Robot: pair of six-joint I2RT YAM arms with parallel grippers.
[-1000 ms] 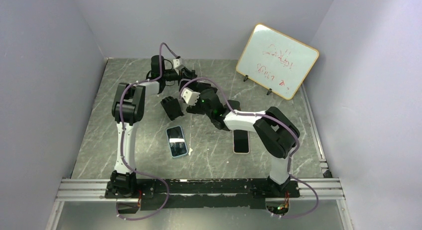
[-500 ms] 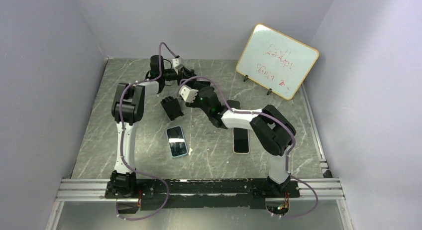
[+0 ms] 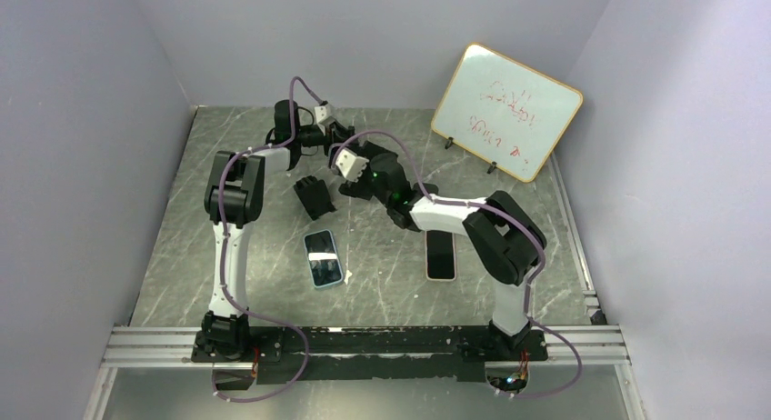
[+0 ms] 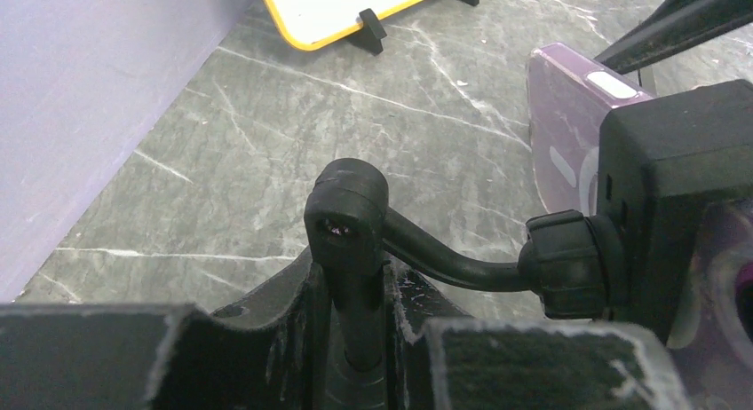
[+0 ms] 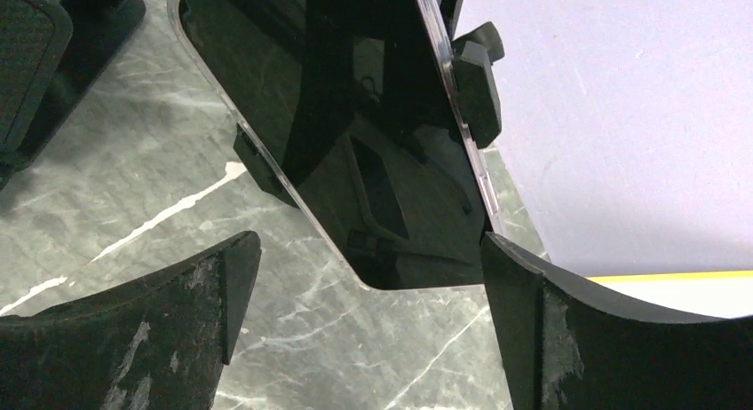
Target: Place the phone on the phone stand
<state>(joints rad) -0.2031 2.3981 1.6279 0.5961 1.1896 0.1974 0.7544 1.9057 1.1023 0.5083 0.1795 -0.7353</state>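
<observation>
A phone with a clear purple case sits upright in the black clamp of a phone stand. My left gripper is shut on the stand's black bent stem at the back of the table. In the right wrist view the phone's dark screen faces me, held by the clamp's side tabs. My right gripper is open just below the phone's lower edge. Its right finger is close to the phone's corner. From above, both grippers meet near the stand: left, right.
A second black stand sits on the table left of my right arm. A phone in a blue case and one in a pink case lie flat nearer the front. A yellow-framed whiteboard leans at the back right.
My right gripper has moved a little farther back toward the held stand. The left arm and the loose phones have not moved.
</observation>
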